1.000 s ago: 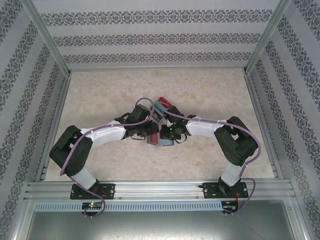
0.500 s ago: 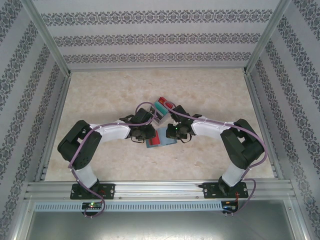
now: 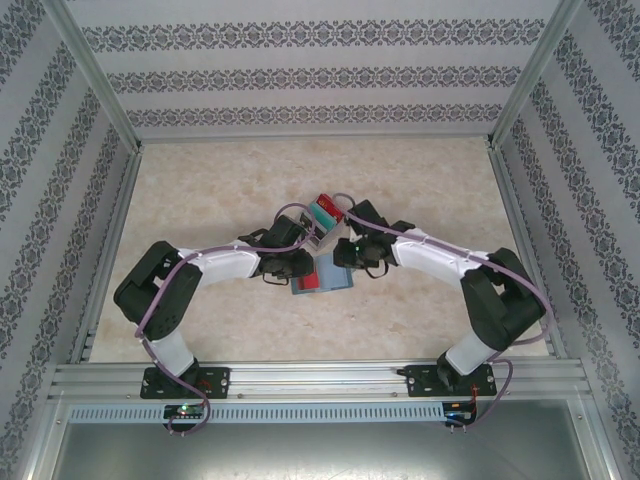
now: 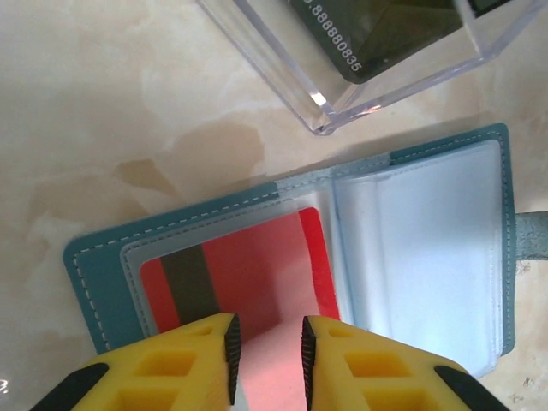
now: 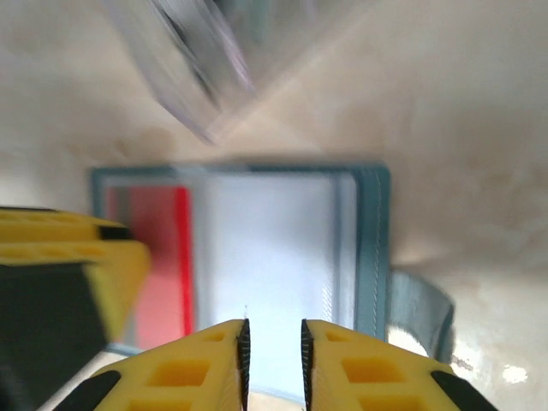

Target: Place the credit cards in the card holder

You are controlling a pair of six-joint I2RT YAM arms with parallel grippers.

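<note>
Since the earlier frames the right arm (image 3: 440,262) has swung its elbow toward the lower right of the top view and drawn its wrist up and away from the card holder (image 3: 337,279), leaving more of it uncovered; the left arm (image 3: 225,265) has shifted only slightly.

Card holder position: open and flat on the bench (image 3: 200,200), at the centre of the top view, between the two wrists; a strap (image 4: 531,235) projects from its right edge in the left wrist view.

Red card (image 4: 257,274) position: inside the left-hand pocket of the card holder, under the translucent sleeve; a dark stripe crosses the card near its left end; the right-hand pocket shows pale blue-white.

Left tool (image 4: 265,347): at the bottom edge of the left wrist view, over the near edge of the red card's pocket; yellow fingers (image 4: 214,330) spread by a narrow gap, pinching nothing; contact with the sleeve cannot be determined.

Right tool (image 5: 273,360): at the bottom edge of the blurred right wrist view, over the pale pocket; fingers likewise spread by a narrow gap, pinching nothing.

Clear plastic box (image 4: 274,73): on the bench just beyond the card holder, near its far edge but apart from it; upper right of the left wrist view, directly above the card holder in the top view; a teal-green card (image 3: 319,214) stands inside it.
</note>
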